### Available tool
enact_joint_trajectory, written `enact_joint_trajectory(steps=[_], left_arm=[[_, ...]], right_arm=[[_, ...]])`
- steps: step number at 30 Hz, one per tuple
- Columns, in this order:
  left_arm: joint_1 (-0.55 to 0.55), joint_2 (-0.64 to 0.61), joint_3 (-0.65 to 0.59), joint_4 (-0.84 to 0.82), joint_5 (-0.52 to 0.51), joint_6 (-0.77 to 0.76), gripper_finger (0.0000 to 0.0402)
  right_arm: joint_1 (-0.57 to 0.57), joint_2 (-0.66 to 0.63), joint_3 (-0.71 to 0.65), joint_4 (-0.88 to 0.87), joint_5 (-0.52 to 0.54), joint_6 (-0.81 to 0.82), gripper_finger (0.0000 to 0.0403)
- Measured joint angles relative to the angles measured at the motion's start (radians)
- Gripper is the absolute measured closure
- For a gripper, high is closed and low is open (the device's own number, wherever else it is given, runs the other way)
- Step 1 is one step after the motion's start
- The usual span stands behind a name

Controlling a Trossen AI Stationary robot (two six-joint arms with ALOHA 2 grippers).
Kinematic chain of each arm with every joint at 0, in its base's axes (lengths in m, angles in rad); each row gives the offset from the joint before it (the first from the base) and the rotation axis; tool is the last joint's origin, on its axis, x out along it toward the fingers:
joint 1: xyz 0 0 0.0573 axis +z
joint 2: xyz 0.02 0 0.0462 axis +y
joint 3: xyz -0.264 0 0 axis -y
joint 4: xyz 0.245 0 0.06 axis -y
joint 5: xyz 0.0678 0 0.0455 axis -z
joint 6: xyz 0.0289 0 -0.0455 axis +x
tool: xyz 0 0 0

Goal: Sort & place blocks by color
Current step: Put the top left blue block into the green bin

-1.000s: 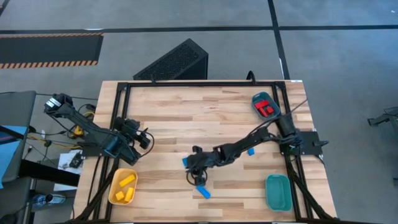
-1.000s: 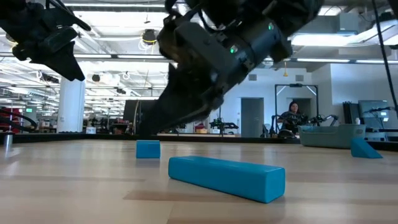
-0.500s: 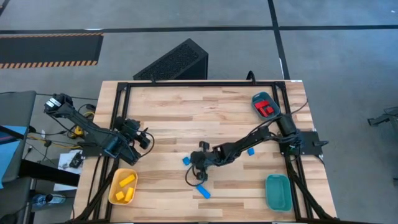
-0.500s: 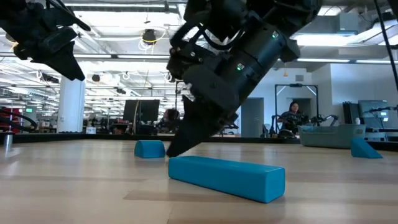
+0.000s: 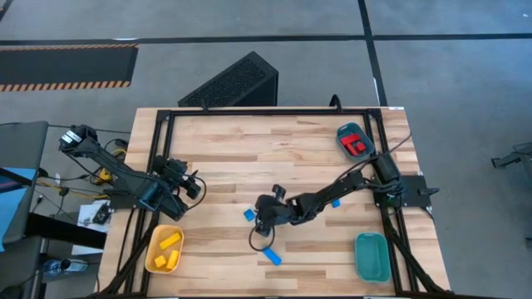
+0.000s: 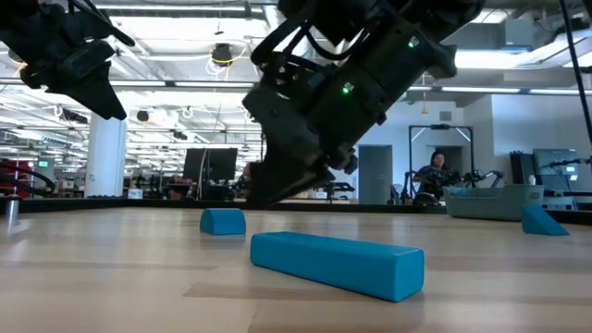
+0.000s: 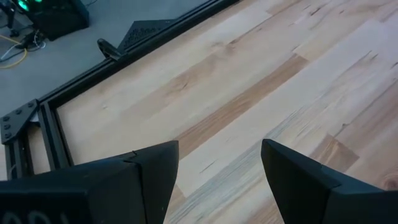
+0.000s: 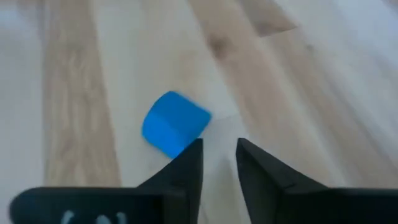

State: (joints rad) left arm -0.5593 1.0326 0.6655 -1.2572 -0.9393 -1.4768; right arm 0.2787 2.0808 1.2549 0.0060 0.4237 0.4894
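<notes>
Two dark fingers of the right gripper (image 8: 219,163) stand a narrow gap apart with nothing between them, low over the middle of the pale wooden table (image 5: 274,149). One small blue plastic block (image 8: 175,123) lies on the wood just beside the fingertips, apart from them. One long blue plastic bar (image 5: 271,256) lies near, toward the table's front edge; one more small blue block (image 5: 336,202) lies beside the right arm. Red blocks (image 5: 357,144) sit in a teal tray (image 5: 343,131) at the far right corner. One empty teal tray (image 5: 371,256) sits at the near right. Yellow blocks (image 5: 169,242) lie in a yellow oval tray (image 5: 154,245) at the near left. Left gripper (image 7: 217,165): fingers wide apart, empty, above the table's left edge.
</notes>
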Motion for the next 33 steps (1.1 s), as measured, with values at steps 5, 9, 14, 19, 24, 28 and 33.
enact_joint_trajectory(steps=[5, 9, 14, 19, 24, 28, 33], left_arm=[[0.000, 0.000, 0.000, 0.000, 0.000, 0.000, 0.0183], [0.000, 0.000, 0.000, 0.000, -0.005, 0.000, 0.0183], [0.000, 0.000, 0.000, 0.000, -0.008, 0.000, 0.0183], [0.008, 0.000, 0.000, 0.001, -0.009, 0.000, 0.0183], [0.010, 0.000, 0.000, 0.011, -0.009, 0.018, 0.0183], [0.010, 0.000, 0.000, 0.021, -0.011, 0.042, 0.0183], [0.010, 0.000, 0.000, 0.020, -0.011, 0.042, 0.0183]], right_arm=[[0.024, 0.000, 0.000, 0.041, 0.034, 0.108, 0.0196], [0.039, 0.000, 0.000, 0.057, 0.034, 0.111, 0.0110], [0.042, 0.005, 0.000, 0.089, 0.047, 0.105, 0.0025], [0.038, 0.074, 0.009, 0.204, 0.050, 0.106, 0.0013], [0.034, 0.085, 0.010, 0.193, 0.074, 0.115, 0.0044], [0.026, 0.085, 0.010, 0.182, 0.075, 0.108, 0.0085], [0.016, 0.099, 0.010, 0.214, 0.003, 0.112, 0.0133]])
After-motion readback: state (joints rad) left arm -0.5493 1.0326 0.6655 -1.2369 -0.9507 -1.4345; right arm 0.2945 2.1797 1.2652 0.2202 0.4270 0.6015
